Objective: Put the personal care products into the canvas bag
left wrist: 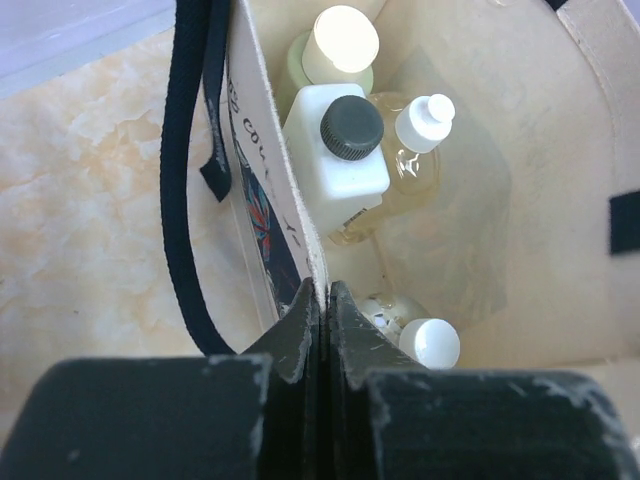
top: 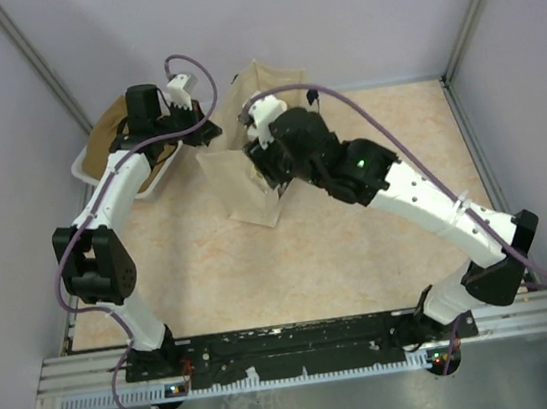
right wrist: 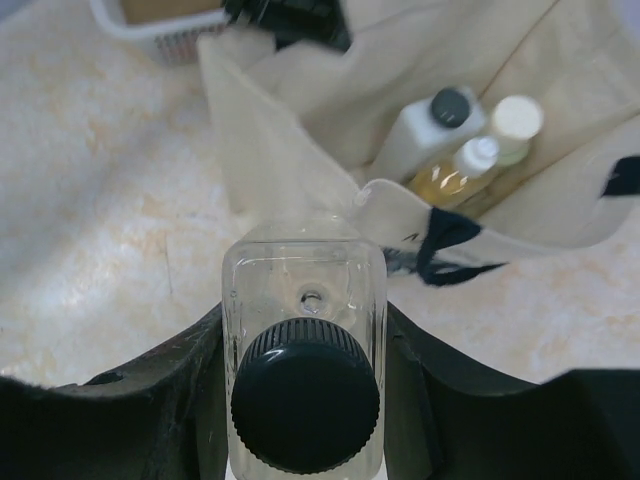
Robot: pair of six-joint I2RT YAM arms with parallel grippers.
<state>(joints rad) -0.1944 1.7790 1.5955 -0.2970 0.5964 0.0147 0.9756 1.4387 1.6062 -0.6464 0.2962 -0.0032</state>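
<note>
The canvas bag (top: 247, 193) stands open at the back middle of the table. My left gripper (left wrist: 326, 300) is shut on the bag's rim (left wrist: 285, 170), next to its black handle (left wrist: 185, 170). Inside the bag stand the olive-green bottle with cream cap (left wrist: 340, 40), the square whitish bottle with black cap (left wrist: 335, 150), the amber bottle with white cap (left wrist: 420, 140) and the silvery round bottle with white cap (left wrist: 430, 342). My right gripper (right wrist: 305, 335) is shut on the slim clear bottle with black cap (right wrist: 305, 400), held above the bag's near wall (right wrist: 290, 170).
A white plastic tub with brown cloth (top: 106, 156) stands just left of the bag; it also shows in the right wrist view (right wrist: 165, 35). Grey walls close in the table on three sides. Both arms meet over the bag (right wrist: 450, 60).
</note>
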